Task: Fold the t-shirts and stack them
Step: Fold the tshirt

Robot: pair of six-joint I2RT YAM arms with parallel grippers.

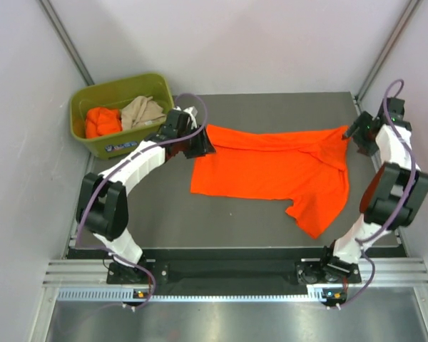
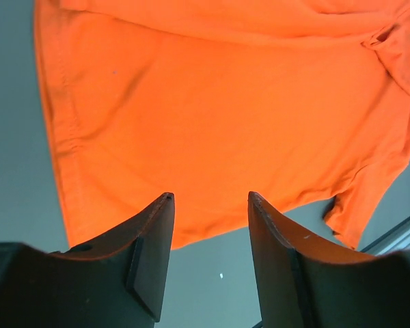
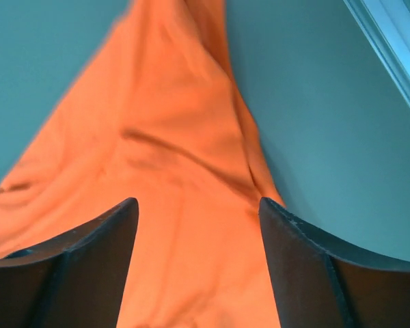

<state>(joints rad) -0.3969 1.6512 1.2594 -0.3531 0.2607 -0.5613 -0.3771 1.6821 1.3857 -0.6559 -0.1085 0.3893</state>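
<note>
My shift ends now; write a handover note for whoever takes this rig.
Left gripper open, at the far-left corner of the orange t-shirt on the table.
Right gripper open over its far-right corner.
That shirt is partly folded, its far side turned in.
A second orange t-shirt and a beige t-shirt sit crumpled in the green bin.
Left: fold all three, stack.

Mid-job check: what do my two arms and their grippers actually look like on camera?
Both the left arm and right arm have white link shells with bulky black joint housings. A thin purplish cable loops along each. The left gripper and right gripper each carry two dark, curved fingers tapering to narrow tips. No markings are legible.
</note>
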